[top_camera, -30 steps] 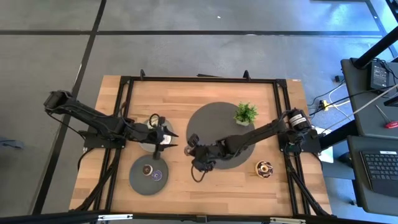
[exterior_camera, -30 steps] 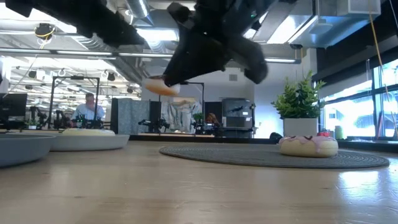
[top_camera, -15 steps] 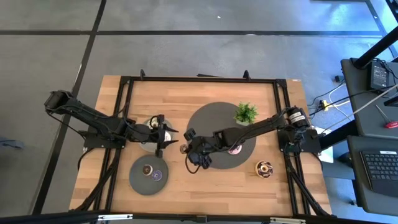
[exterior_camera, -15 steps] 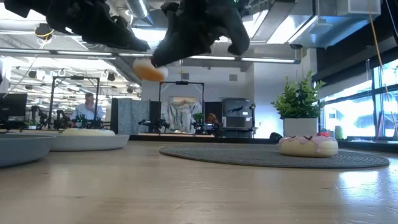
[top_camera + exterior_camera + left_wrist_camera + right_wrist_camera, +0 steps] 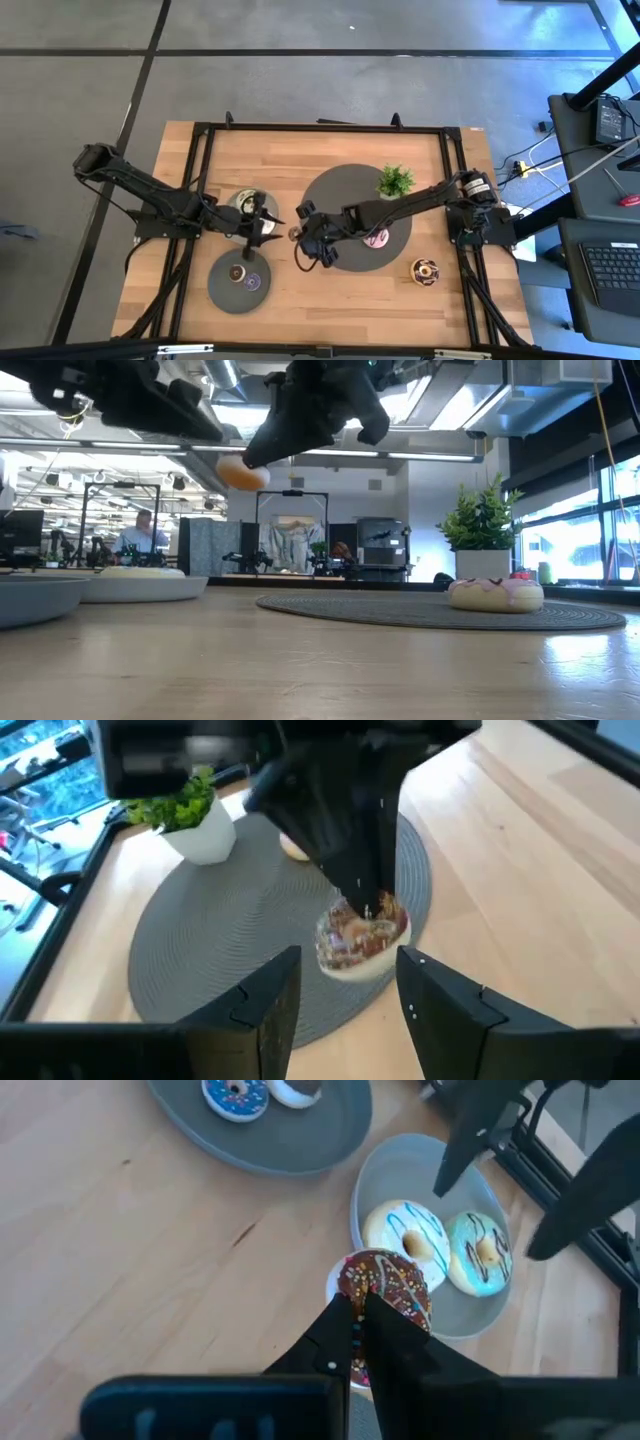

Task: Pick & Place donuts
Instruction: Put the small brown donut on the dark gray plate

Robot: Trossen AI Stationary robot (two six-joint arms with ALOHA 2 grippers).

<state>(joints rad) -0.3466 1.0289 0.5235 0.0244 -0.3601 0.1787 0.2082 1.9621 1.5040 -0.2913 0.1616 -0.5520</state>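
My right gripper (image 5: 299, 238) is shut on a chocolate-sprinkled donut (image 5: 387, 1288) in the air between the round woven mat (image 5: 340, 190) and a small grey plate (image 5: 240, 201). That plate holds a cream donut (image 5: 405, 1234) and a pale-green donut (image 5: 481, 1254). My left gripper (image 5: 346, 996) hovers open beside this plate, facing the held donut (image 5: 361, 936). A pink donut (image 5: 497, 593) lies flat on the mat. Another chocolate donut (image 5: 424, 270) lies on the bare wood. Two tiny donuts (image 5: 245, 277) lie on a larger grey plate. My right gripper pinches the chocolate-sprinkled donut by the part of its ring nearest the wrist (image 5: 362, 1302). The fingers (image 5: 338, 1338) slant down at it from the table's right side. The donut (image 5: 243, 472) is lifted clear of the table and sits tilted at the fingertips.
A small potted plant (image 5: 395, 182) stands on the mat's far right part. The larger grey plate (image 5: 222, 292) lies near the table's near edge, left of centre. Black frame rails (image 5: 320, 128) run around the table. People and equipment show in the room beyond.
My right gripper, shut on the chocolate-sprinkled donut, has risen and moved from the mat's left edge toward the table's left, closer to the small grey plate. The donut has stayed lifted clear of the table throughout.
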